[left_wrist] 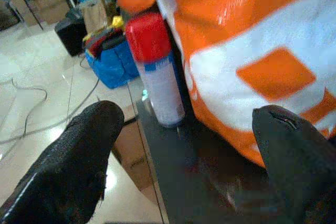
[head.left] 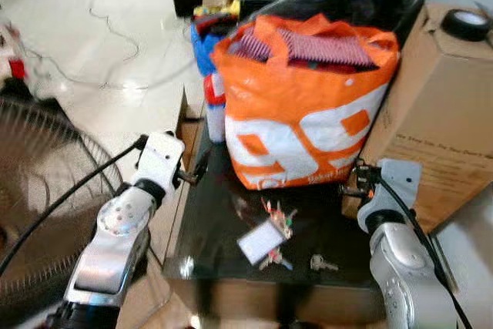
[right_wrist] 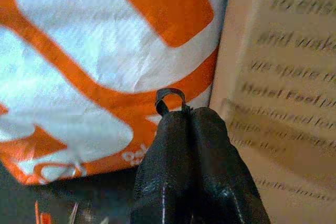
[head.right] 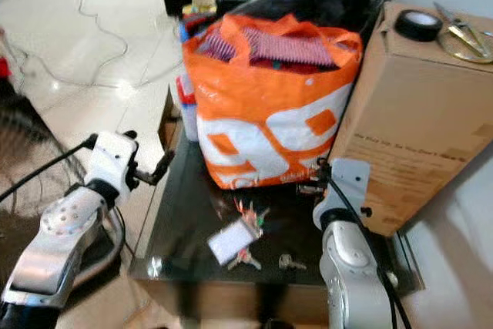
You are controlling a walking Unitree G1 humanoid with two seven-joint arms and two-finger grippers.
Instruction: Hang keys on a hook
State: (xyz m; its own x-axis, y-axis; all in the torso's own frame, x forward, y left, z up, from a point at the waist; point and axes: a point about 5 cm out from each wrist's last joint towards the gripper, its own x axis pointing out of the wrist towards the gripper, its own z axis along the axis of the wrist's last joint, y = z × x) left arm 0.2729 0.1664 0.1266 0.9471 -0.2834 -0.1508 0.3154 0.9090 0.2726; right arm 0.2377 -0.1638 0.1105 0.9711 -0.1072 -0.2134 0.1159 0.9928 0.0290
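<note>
Keys [head.left: 271,230] on table [head.left: 202,221], right claw [right_wrist: 190,116] closed

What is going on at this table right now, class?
A humanoid robot stands at a dark table. A bunch of keys with a white tag lies on it, untouched, in front of an orange and white bag. The left pincer is open near the table's left edge. The right pincer is shut, pointing at the gap between the bag and a cardboard box.

Glossy plastic bag [head.left: 308,113], matt cardboard box [head.left: 439,129]
</note>
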